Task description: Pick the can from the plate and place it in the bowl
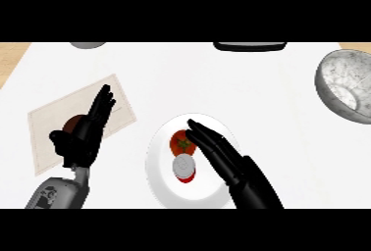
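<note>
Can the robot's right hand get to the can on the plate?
Probably yes. The right hand is open right beside the can on the white plate, and nothing lies between them. The left hand rests off over the mat.

Single head view, looking steeply down on the counter (217, 73); close range; forearms enter from the view's lower edge.

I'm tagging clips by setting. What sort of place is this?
Probably a kitchen counter: a white plate holding a can, a marbled bowl at the right, and a beige mat at the left.
</note>
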Controlling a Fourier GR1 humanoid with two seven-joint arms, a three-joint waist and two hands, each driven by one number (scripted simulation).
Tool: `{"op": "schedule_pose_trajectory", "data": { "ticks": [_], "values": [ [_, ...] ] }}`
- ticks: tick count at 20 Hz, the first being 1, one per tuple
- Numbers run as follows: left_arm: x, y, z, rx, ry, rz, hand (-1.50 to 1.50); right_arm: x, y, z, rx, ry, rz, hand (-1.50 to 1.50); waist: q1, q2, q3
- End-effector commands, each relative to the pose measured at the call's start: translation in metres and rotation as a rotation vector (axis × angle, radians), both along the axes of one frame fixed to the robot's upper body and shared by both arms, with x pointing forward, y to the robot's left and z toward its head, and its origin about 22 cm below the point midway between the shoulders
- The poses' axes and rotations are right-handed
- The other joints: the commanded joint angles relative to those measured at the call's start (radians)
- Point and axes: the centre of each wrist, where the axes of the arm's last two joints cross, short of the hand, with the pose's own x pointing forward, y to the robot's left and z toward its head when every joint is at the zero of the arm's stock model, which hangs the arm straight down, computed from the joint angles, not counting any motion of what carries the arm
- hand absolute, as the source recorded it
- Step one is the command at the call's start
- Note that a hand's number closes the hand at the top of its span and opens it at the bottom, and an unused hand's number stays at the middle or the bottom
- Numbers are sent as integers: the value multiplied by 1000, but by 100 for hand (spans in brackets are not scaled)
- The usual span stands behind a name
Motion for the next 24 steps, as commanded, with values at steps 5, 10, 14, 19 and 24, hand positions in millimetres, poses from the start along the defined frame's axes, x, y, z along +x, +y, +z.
{"op": "schedule_pose_trajectory", "data": {
  "ticks": [5,10,14,19,24],
  "values": [
    [-9,-2,14,-3,-22,-16,0,16,10,21,-224,214,-7,-150,14,1,1],
    [-7,-15,7,-3,4,-19,0,36,31,11,-334,319,2,-150,13,3,1],
    [-3,-22,-5,3,-8,-15,0,28,39,16,-403,361,8,-150,7,3,1],
    [16,1,15,2,-27,-11,0,38,4,2,-388,380,60,-150,4,4,1],
    [-9,0,-2,3,-5,-6,0,35,-2,-6,-298,374,74,-150,6,3,1]
  ]
}}
